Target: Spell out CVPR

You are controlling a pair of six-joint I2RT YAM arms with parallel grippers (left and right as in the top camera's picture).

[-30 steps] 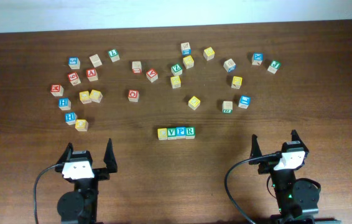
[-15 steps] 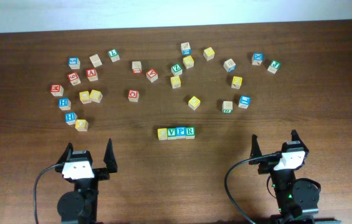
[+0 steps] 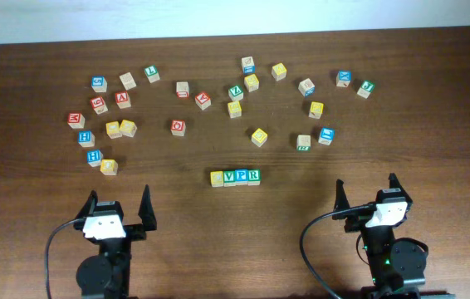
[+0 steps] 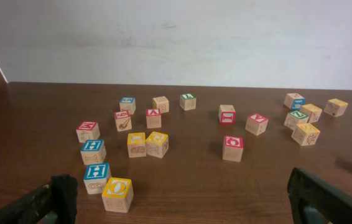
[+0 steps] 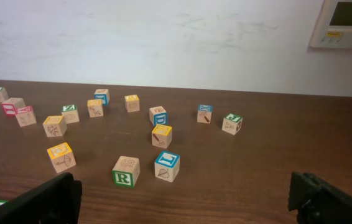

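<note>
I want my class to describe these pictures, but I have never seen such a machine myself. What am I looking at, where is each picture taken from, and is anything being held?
These are two small robot arms at a wooden table, each ending in a two-finger gripper. The overhead picture looks straight down. In it the left gripper and the right gripper sit near the bottom edge, both open and holding nothing. The other two pictures come from a camera on each wrist, so the dark shapes in their bottom corners are that arm's own fingers. Many wooden letter blocks lie scattered over the far half of the table. Nearer the arms stands a row of four blocks: a yellow one whose letter is too small to read, then V, P and R.
</note>
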